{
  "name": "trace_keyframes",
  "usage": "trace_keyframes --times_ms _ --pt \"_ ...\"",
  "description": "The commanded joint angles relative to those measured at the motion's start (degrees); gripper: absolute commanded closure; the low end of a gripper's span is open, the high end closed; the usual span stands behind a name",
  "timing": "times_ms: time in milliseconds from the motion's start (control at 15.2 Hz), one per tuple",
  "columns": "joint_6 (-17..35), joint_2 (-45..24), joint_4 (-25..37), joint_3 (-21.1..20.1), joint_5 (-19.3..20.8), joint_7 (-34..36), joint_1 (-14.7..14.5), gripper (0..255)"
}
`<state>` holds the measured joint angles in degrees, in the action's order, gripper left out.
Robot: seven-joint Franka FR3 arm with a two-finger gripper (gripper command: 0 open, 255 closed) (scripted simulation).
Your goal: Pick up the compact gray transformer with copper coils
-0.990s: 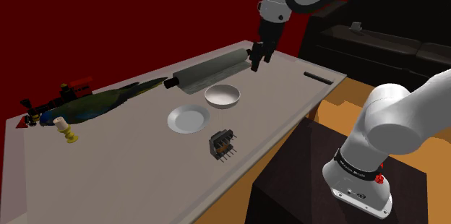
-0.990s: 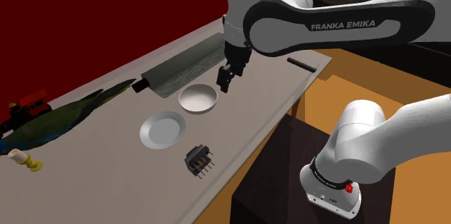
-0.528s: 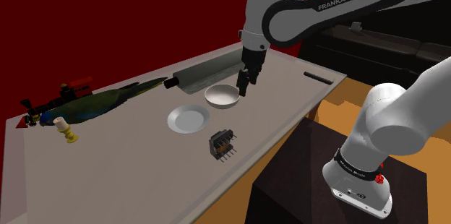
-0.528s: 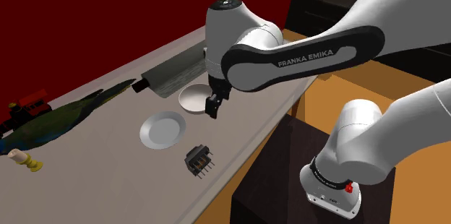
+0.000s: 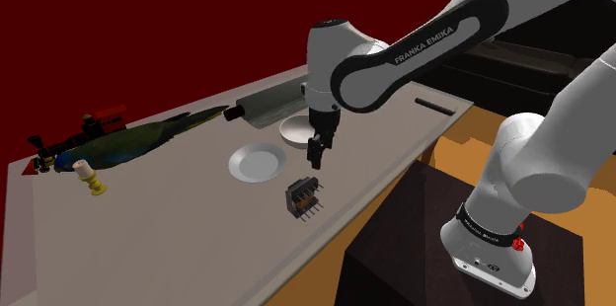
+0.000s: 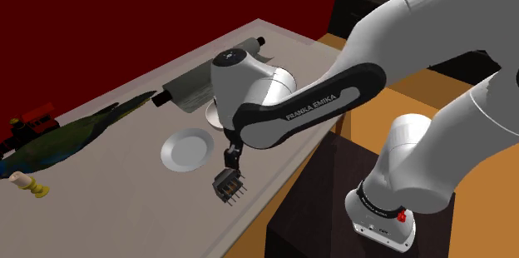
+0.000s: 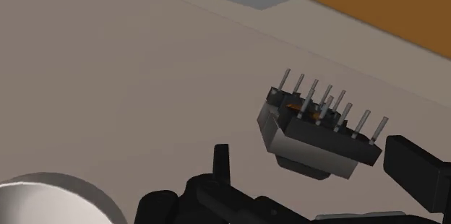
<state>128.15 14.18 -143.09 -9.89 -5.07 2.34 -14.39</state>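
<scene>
Shoulder view first: the white arm bends down over a long pale grey table (image 5: 178, 245), and its all-black two-finger gripper (image 5: 316, 153) hangs above the tabletop, pointing down. Just below it, toward the table's near edge, lies the compact dark grey transformer (image 5: 303, 197). It is a blocky body with a row of thin metal pins jutting toward that view's lower right. Gripper and transformer are close but apart.

From the wrist view, the black fingers (image 7: 415, 178) stand spread wide and touch nothing. The transformer (image 7: 318, 132) sits on the table beyond them, within the span of the gap, with a small glint of copper colour among its pins. The second exterior view has the gripper (image 6: 230, 159) poised right over the transformer (image 6: 229, 186), and whether they touch cannot be told from there.

To the shoulder view's left of the transformer rests a flat round white plate (image 5: 258, 163). Behind the gripper a shallow white bowl (image 5: 293, 133) is partly covered by the arm. Farther back a long grey rolling pin with dark handles (image 5: 265, 106) lies slantwise. A green and blue parrot figure (image 5: 133, 141) stretches along the table's far left, with a small red and black toy (image 5: 104, 114) behind it and a little cream and yellow peg (image 5: 89, 178) in front. A thin black bar (image 5: 434, 107) lies near the table's right corner.
</scene>
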Motion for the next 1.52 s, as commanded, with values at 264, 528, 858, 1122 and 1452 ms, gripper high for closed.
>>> trace_keyframes --times_ms 264,528,858,1122,1452 --pt "5.87 -9.01 0.29 -2.93 0.03 -0.20 -2.57 0" --pt "9.29 -11.58 -0.59 -3.04 0.53 0.11 -2.53 0" --pt "12.33 -14.06 -1.19 -3.07 1.11 0.46 -2.51 0" --pt "12.31 -14.09 -1.15 -3.03 1.13 0.38 -2.46 255" --pt "12.34 -14.17 -1.10 -3.04 1.16 0.43 -2.47 255"
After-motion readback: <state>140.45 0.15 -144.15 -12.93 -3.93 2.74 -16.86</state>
